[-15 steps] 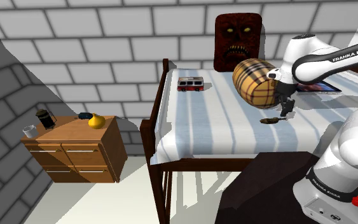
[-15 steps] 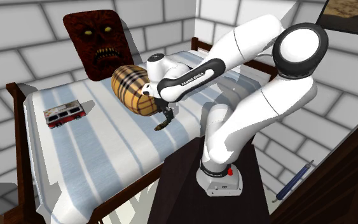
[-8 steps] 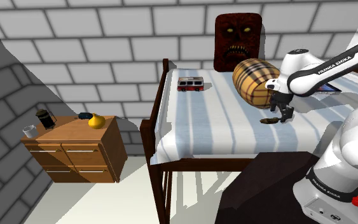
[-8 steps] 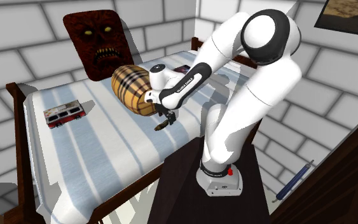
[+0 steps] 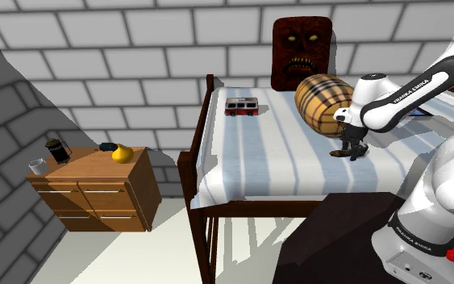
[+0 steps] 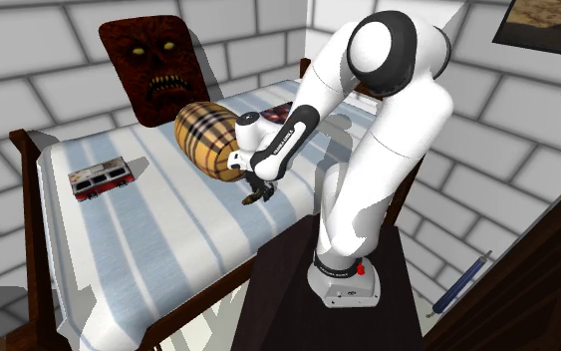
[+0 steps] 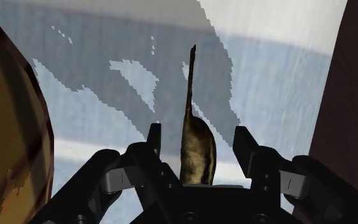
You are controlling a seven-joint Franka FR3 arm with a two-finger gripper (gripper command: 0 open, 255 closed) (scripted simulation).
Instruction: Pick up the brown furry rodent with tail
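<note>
In the shoulder view we see the gripper [image 5: 352, 150] low over the striped bed [image 5: 257, 157], just beside the plaid pillow [image 5: 322, 103], with the brown rodent [image 5: 339, 152] under it. The second exterior view puts gripper [image 6: 258, 188] and rodent [image 6: 252, 197] beside the pillow [image 6: 206, 138] too. In the wrist view the fingers [image 7: 153, 137] stand apart, flanking the rodent [image 7: 198, 153] without touching it.

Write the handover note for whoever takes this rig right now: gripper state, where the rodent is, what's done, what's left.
Gripper: open, down at the striped bed, one finger on each side of the brown rodent, neither touching it.
Brown rodent: lying on the bed beside the plaid cushion, tail pointing away from the gripper.
Done: gripper placed around the rodent.
Left: shut on its body, then lift. Nothing is held yet.
</note>
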